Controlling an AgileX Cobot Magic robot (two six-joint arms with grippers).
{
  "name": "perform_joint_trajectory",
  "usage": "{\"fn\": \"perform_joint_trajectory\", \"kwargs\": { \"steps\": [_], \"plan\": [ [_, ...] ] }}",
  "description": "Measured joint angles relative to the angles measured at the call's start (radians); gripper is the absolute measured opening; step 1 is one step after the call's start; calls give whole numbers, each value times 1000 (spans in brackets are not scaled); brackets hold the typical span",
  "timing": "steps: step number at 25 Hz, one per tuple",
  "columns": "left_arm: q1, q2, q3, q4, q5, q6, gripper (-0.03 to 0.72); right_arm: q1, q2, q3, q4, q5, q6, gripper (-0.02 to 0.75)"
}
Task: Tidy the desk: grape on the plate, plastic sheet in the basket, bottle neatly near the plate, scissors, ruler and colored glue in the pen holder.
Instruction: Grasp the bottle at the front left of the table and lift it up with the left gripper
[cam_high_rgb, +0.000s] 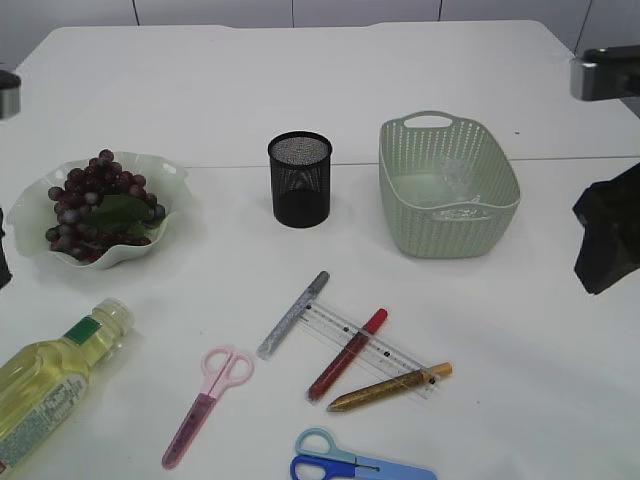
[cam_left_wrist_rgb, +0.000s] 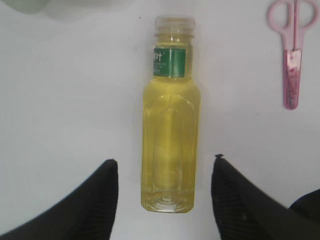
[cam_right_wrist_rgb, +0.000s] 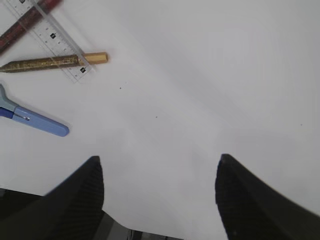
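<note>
Bottle (cam_left_wrist_rgb: 171, 117) seen lying flat at table's front left, long axis running straight away from left gripper (cam_left_wrist_rgb: 165, 172), base between parted fingers, nothing clamped. Right gripper (cam_right_wrist_rgb: 160, 172) held apart over bare table. Grapes (cam_high_rgb: 98, 205) already on plate (cam_high_rgb: 170, 180); plastic sheet (cam_high_rgb: 455, 175) in basket (cam_high_rgb: 448, 215); pen holder (cam_high_rgb: 300, 180) seemingly unfilled.

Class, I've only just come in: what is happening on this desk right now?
A two-armed robot is tidying it. The left gripper hangs open above the bottle, which lies on its side, not yet gripped. The right gripper is open over bare table. Grapes sit on the plate, and clear plastic seems to lie in the basket. The pen holder looks empty; scissors, ruler and glue sticks lie loose.
</note>
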Motion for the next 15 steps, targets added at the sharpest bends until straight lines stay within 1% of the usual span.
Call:
{"fn": "perform_joint_trajectory", "kwargs": {
  "steps": [3,6,11,15],
  "plan": [
    [0,68,0,2,27,48,434,0,-11,2,0,2,-17,515],
    [0,140,0,5,29,61,443,0,-11,2,0,2,-30,514],
    [0,213,0,-4,29,63,533,0,-11,2,0,2,-34,514],
    [0,242,0,-4,29,54,550,0,-11,2,0,2,-37,515]
  ]
}}
